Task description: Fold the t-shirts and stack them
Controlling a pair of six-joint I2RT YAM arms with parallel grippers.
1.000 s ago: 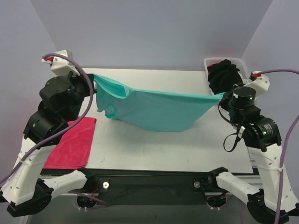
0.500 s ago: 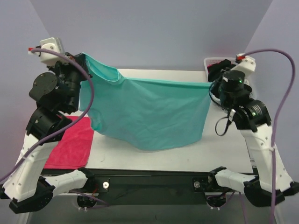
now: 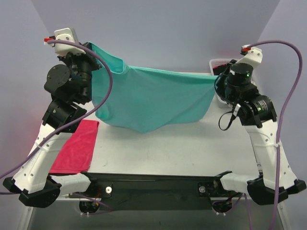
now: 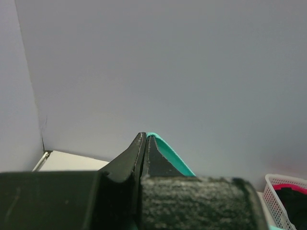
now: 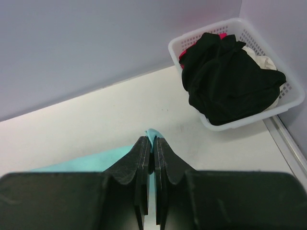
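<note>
Both arms, the left arm (image 3: 36, 160) and the right arm (image 3: 269, 148), pair white link shells with round black joint housings. A purple cable (image 3: 283, 41) loops over each. The white wrist camera boxes (image 3: 63, 39) carry red tabs. The right gripper (image 5: 152, 140) has matte black, wedge-shaped fingers (image 5: 139, 163).

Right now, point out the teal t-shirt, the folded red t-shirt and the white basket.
teal t-shirt (image 3: 153, 103): top external view, middle of the hanging cloth
red t-shirt (image 3: 76, 148): top external view, middle of the folded cloth
white basket (image 5: 293, 93): right wrist view, wall at the right corner
</note>
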